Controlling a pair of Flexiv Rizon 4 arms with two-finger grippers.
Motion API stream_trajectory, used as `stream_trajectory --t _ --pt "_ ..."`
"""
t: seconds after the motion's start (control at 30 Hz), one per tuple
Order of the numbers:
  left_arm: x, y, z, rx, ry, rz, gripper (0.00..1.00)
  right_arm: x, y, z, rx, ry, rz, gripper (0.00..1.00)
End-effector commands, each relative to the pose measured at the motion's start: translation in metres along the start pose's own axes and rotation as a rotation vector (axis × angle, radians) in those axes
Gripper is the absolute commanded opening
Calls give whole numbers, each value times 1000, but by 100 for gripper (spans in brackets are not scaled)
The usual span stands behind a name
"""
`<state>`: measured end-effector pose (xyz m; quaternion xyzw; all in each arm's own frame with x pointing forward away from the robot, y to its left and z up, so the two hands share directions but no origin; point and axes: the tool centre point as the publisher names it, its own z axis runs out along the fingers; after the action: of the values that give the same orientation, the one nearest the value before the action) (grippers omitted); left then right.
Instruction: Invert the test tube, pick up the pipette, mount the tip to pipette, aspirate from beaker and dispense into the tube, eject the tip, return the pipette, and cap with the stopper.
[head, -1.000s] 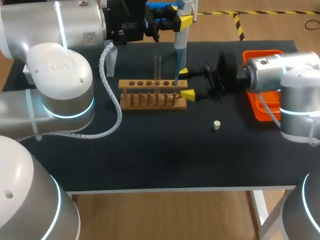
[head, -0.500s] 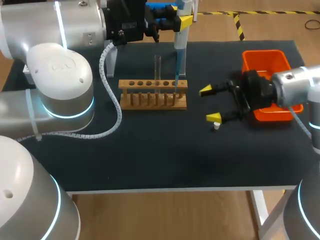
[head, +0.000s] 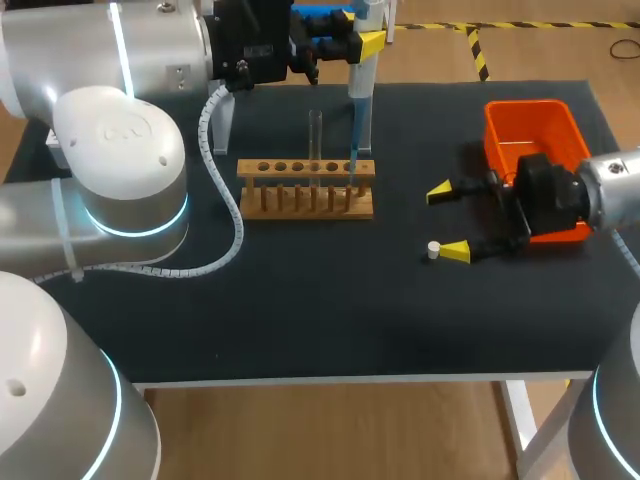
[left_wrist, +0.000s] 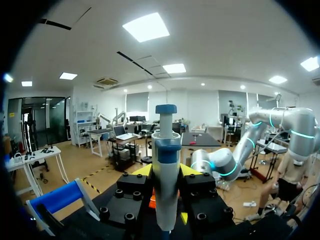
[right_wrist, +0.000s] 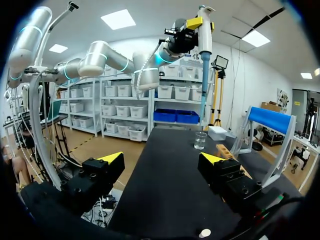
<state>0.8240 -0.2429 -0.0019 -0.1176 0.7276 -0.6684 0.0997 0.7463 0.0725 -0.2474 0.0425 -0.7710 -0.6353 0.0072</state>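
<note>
My left gripper (head: 352, 42) is shut on the blue and white pipette (head: 360, 90) and holds it upright at the back of the table. The pipette's thin lower end reaches the right end of the wooden rack (head: 305, 187). A clear test tube (head: 315, 135) stands upright in the rack. In the left wrist view the pipette (left_wrist: 166, 165) sits between that gripper's (left_wrist: 166, 171) fingers. My right gripper (head: 448, 222) is open, to the right of the rack, its near fingertip beside the small white stopper (head: 433, 250). In the right wrist view the stopper (right_wrist: 204, 233) lies under the open gripper (right_wrist: 162, 158), with the beaker (right_wrist: 200, 140) ahead.
An orange bin (head: 530, 125) stands at the right, just behind my right wrist. A stand with a blue top (right_wrist: 270, 120) rises beyond the rack (right_wrist: 226, 150).
My right gripper has drawn back to the right, away from the rack and the pipette's lower end, and opened wider. The left arm and pipette have not moved.
</note>
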Motion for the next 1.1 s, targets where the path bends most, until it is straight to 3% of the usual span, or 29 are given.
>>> stream_trajectory --t 0.03,0.37,1.1 --pt "0 1 -1 4 2 0 0 1 0 -1 3 -2 0 100" --pt "-4 2 -6 2 -10 0 0 1 0 -1 3 -2 0 100" --pt "-87 39 -191 -12 -369 25 0 1 0 -1 3 -2 0 100"
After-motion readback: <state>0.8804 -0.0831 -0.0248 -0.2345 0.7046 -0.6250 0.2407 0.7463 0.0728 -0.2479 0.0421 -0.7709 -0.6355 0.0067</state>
